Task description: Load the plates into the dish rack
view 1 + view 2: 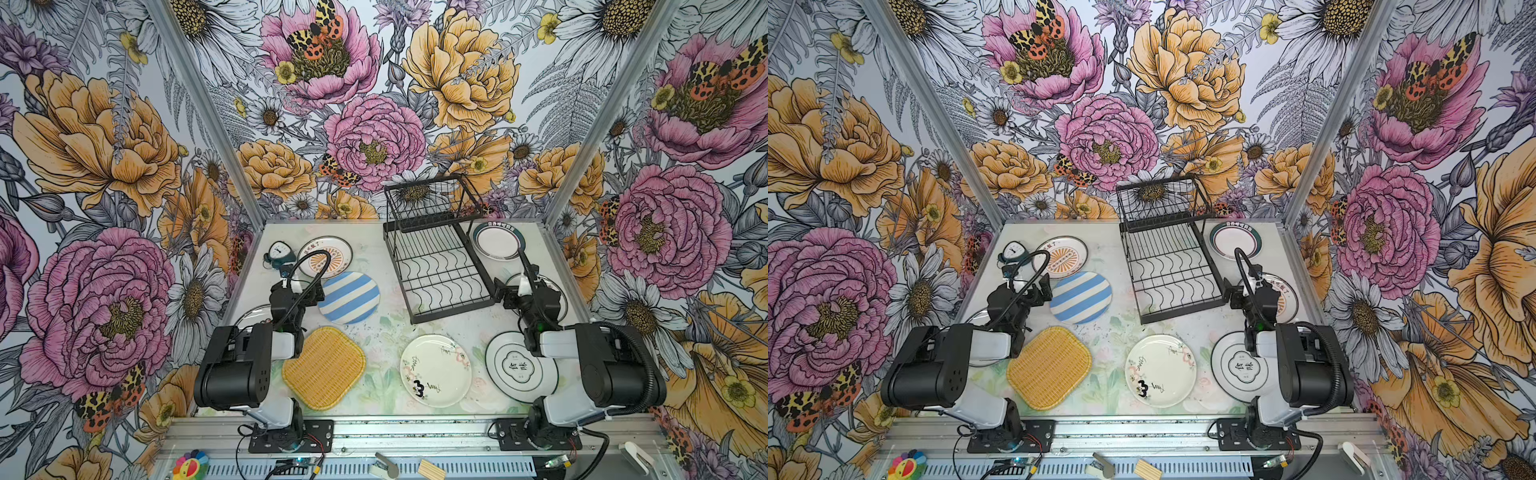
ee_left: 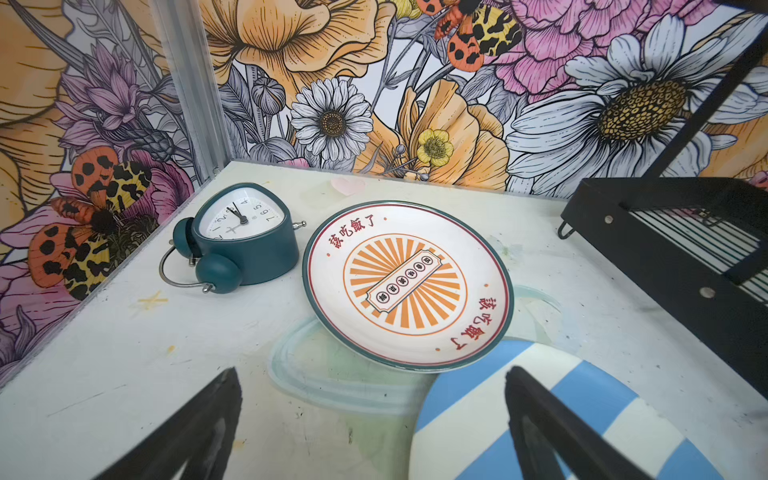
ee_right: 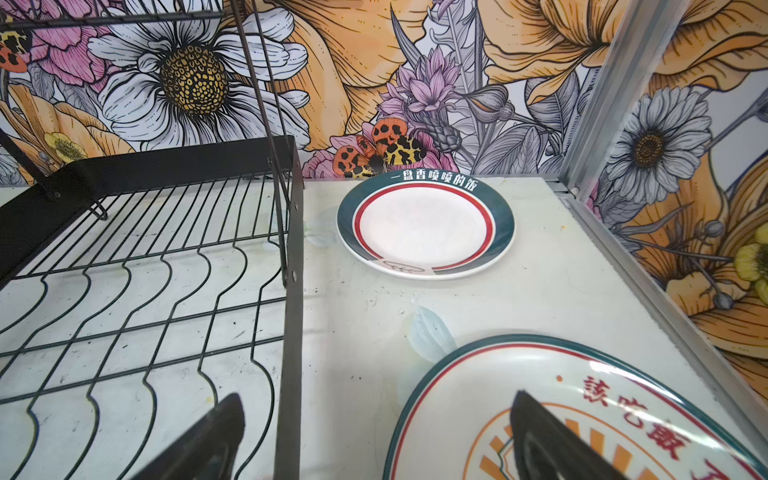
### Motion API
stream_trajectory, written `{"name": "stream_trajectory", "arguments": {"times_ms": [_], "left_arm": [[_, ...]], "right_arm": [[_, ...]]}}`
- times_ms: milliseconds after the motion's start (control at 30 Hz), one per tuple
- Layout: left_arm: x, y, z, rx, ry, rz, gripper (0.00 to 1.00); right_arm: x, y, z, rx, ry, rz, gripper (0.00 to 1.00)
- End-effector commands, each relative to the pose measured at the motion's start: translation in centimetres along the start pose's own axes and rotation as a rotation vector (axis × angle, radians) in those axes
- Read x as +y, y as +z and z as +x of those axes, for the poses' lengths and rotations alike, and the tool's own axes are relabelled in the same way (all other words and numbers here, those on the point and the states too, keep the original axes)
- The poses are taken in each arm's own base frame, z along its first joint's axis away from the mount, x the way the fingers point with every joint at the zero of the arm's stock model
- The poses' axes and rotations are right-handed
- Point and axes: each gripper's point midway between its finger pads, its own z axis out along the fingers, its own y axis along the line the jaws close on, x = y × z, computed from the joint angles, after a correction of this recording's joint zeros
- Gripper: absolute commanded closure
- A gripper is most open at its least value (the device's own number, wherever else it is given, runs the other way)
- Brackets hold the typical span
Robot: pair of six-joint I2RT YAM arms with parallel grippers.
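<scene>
The plates (image 1: pixel 435 370) were found flat on the table (image 1: pixel 386 328) around the bare dish rack (image 1: pixel 440 270), left hand (image 2: pixel 372 376) and right hand (image 3: pixel 379 397) spread, holding nothing; a rim was judged best pinched, then stood in a slot.

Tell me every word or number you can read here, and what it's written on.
"該吃飯了": twice on the rim of the sunburst plate; its centre label is too small to read.
"該吃飯": second sunburst plate, the rest is cut off.
"一盘香喷喷的饭": teal-rimmed plate.
"食味": ringed plate.
"3": flowered plate; its handwriting is unreadable.
"4", "5", "6", "7": alarm clock dial.
</scene>
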Motion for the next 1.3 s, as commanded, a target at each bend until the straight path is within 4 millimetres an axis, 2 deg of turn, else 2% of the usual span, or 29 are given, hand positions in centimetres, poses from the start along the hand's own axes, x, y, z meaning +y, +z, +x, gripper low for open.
{"name": "stream_trajectory", "arguments": {"times_ms": [0, 1100, 1200, 1267], "left_arm": [[0.0, 0.1, -0.5, -0.015, 0.019, -0.011, 0.01], [-0.3, 0.3, -0.5, -0.008, 0.037, -0.014, 0.01], [0.0, 0.0, -1.5, -0.009, 0.031, -0.035, 0.01], [-0.1, -0.2, -2.7, 0.01, 0.034, -0.043, 0.01]], "right_arm": [[0.3, 0.4, -0.8, -0.02, -0.017, -0.012, 0.01], [0.4, 0.5, -0.8, -0.015, -0.019, -0.011, 0.0], [0.4, 0.2, -1.4, -0.022, -0.02, -0.007, 0.0], [0.4, 0.0, -2.7, -0.006, -0.014, -0.003, 0.0]]}}
